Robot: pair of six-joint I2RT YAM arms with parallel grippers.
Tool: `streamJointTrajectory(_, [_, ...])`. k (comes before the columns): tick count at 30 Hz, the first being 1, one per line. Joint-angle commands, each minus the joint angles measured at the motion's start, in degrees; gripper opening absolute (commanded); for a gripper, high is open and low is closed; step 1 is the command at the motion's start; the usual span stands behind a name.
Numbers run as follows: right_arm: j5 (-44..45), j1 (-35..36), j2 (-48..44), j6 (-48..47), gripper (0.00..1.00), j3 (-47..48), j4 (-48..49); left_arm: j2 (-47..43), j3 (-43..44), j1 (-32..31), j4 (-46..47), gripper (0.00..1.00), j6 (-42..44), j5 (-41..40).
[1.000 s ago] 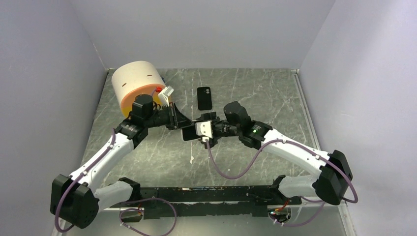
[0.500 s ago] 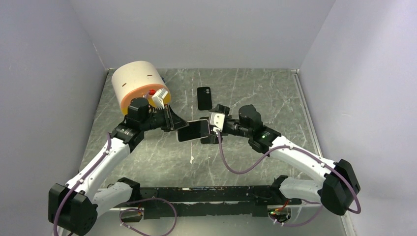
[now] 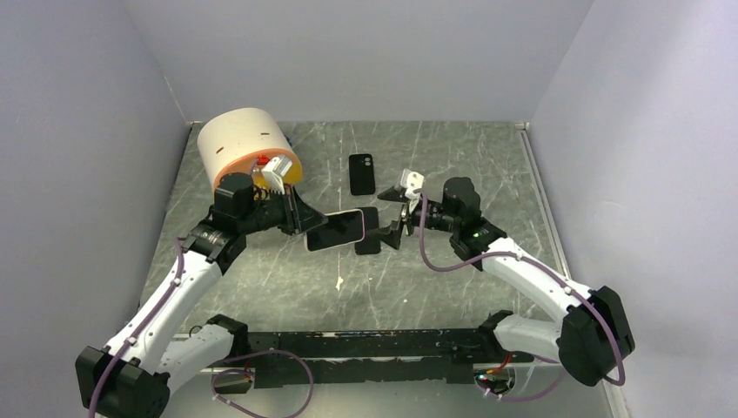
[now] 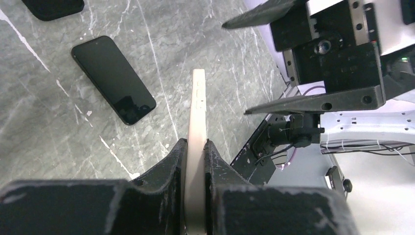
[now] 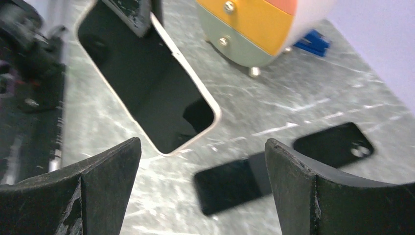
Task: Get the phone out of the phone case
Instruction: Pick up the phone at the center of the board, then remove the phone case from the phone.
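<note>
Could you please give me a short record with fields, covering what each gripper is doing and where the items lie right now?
left gripper: jaws shut on the cream-edged phone, held off the table
right gripper: jaws open, empty, facing the cream-edged phone, apart from it
black phone: flat on the table, screen up, near the held phone's free end
black case: flat on the table, camera cutout showing, farther back
round container: back left, beside the left arm

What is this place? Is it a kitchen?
Probably a robot test booth, not a kitchen: plain walls box in a marble-look table, and a left arm and right arm stand at its near edge.
</note>
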Motion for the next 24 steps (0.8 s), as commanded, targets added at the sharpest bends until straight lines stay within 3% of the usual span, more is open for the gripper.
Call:
streamJointTrajectory(1, [-9.4, -0.2, 1.2, 17.8, 0.99, -3.8, 16.2, -2.9, 1.8, 0.2, 6.3, 0.03, 0.2, 4.0])
streamJointTrajectory(8, [-13.2, -0.5, 7.0, 29.6, 0.96, -5.3, 28.3, -4.5, 0.6, 0.2, 11.9, 0.03, -2.3, 7.7])
streamJointTrajectory(16, [-19.6, -0.2, 14.9, 50.3, 0.68, -6.1, 54.0, -3.3, -0.4, 0.3, 15.6, 0.03, -4.4, 11.1])
streamJointTrajectory(19, [-21.2, -0.2, 18.2, 57.2, 0.44, -6.1, 64.5, -3.1, 0.1, 0.3, 14.8, 0.03, -3.8, 11.0])
streamJointTrajectory(21, [-21.8, -0.3, 20.1, 62.0, 0.23, -6.1, 71.3, -3.4, 0.4, 0.3, 13.9, 0.03, -3.3, 9.9])
streamJointTrajectory(22, [-22.1, -0.5, 20.9, 64.2, 0.08, -5.9, 74.4, -3.7, 0.4, 0.2, 12.7, 0.03, -3.0, 9.1])
streamJointTrajectory(23, [-22.1, -0.7, 21.8, 66.3, 0.0, -5.9, 77.6, -4.1, 0.4, 0.2, 11.8, 0.04, -2.8, 8.0])
streamJointTrajectory(24, [-21.9, -1.0, 22.5, 68.4, 0.0, -6.0, 80.5, -4.6, 0.3, 0.2, 11.1, 0.09, -2.7, 7.0])
